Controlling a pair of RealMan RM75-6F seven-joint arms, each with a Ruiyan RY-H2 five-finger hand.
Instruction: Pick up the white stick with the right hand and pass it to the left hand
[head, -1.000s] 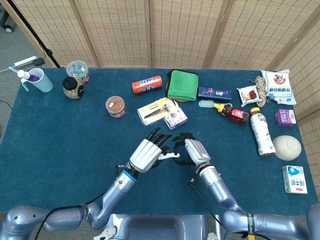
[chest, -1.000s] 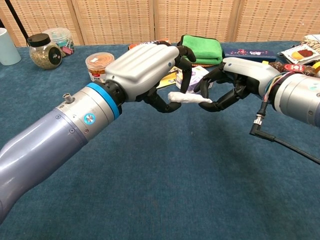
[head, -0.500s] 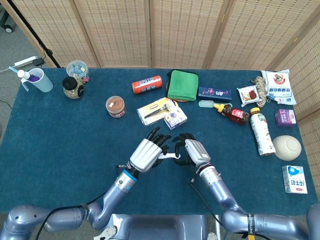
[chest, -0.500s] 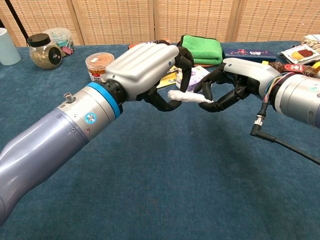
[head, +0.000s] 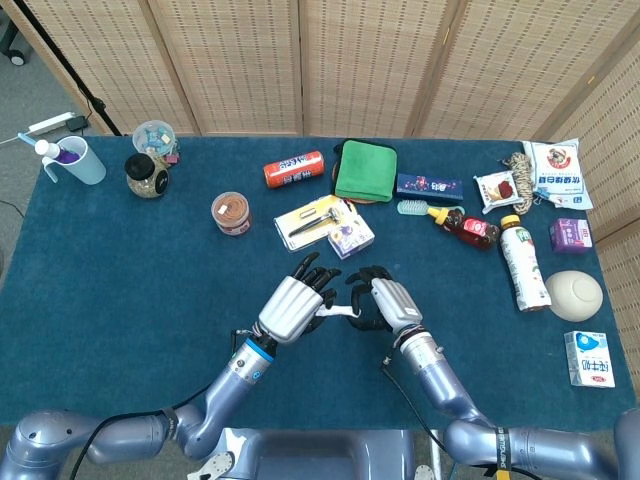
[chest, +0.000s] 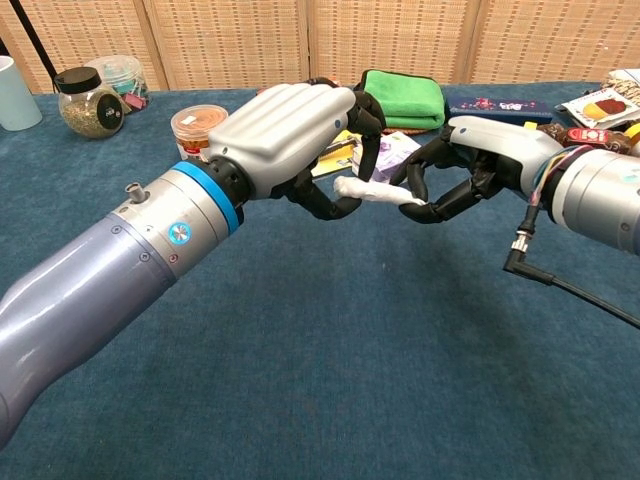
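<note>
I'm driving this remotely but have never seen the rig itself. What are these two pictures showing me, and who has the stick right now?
Both pictures come from the robot's own cameras: the head view looks down on the blue table, the chest view looks level across it. The two grey arms end in black-fingered hands. The left hand and the right hand meet above the table, both with fingers on the white stick, which spans between them. Behind lie a green cloth, an orange tube, jars, bottles and packets.
</note>
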